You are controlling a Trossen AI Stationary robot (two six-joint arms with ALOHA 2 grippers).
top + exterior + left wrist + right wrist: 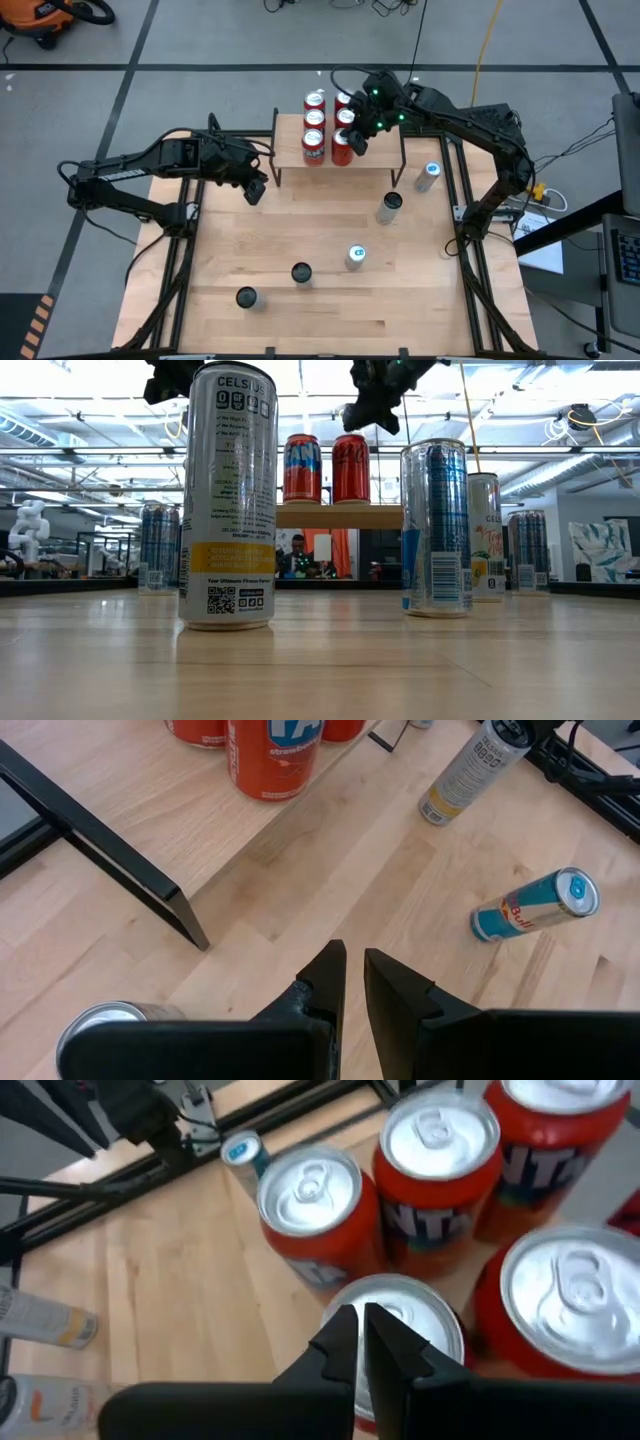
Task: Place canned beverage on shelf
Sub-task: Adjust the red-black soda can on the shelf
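The shelf [340, 158] stands at the table's far edge. Its wooden top carries several red cans [314, 128] standing upright in two rows. My right gripper [359, 1320] is shut and slants down over the near can of the right row [420, 1320]. In the low view it hangs just above the cans [351, 468]. My left gripper [354, 958] hovers left of the shelf over bare table, its fingers nearly together with nothing between them. My right gripper's shut fingertips [345, 1330] stand over the silver top of the near red can [430, 1315], slanting down from the table's right. I cannot tell whether they touch it. The can stands upright on the shelf.
Several tall slim cans stand on the table in front of the shelf: a white one [389, 207], blue-topped ones [431, 175] [355, 256] and three dark-topped ones [301, 272] [246, 296]. The shelf's black legs [110, 860] stand near my left gripper.
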